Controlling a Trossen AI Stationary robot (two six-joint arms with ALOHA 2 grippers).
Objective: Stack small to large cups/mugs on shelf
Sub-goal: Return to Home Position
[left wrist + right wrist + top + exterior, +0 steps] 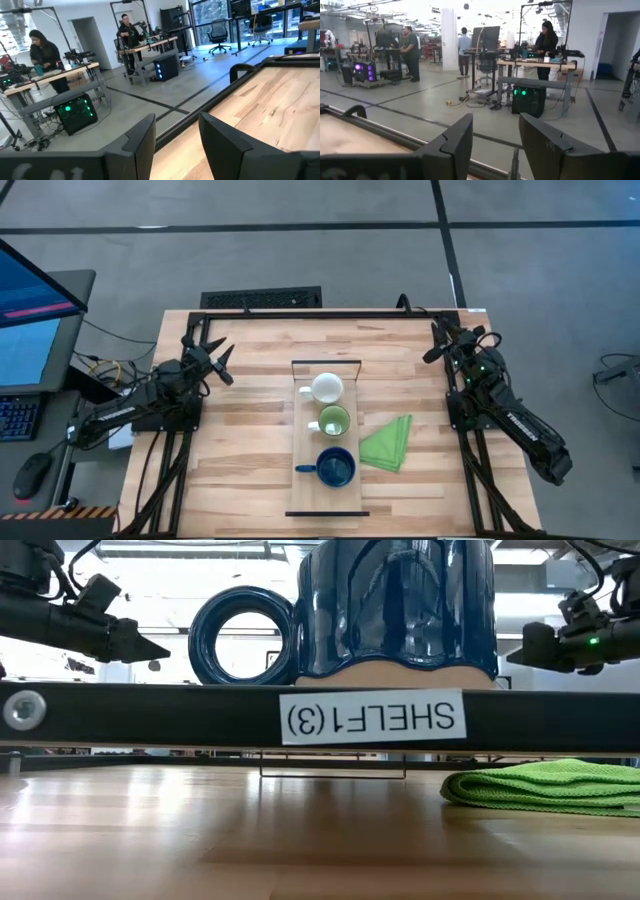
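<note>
The shelf [303,490] lies lengthwise down the middle of the table, its black end frame [150,715] close in the low view. Three mugs stand on their bases in a row along it. The white mug [326,388] is farthest, the light green mug [333,421] is in the middle and the dark blue mug [336,467] [395,605] is nearest. All three handles point toward the table's left. My left gripper [222,365] [177,145] hovers open at the far left. My right gripper [432,345] [496,145] hovers open at the far right. Both are well away from the mugs.
A folded green cloth [387,443] [550,785] lies on the table just right of the shelf. A black rail [320,312] runs along the table's far edge. A monitor and keyboard [20,415] stand off the table's left side. People work at benches in the room beyond.
</note>
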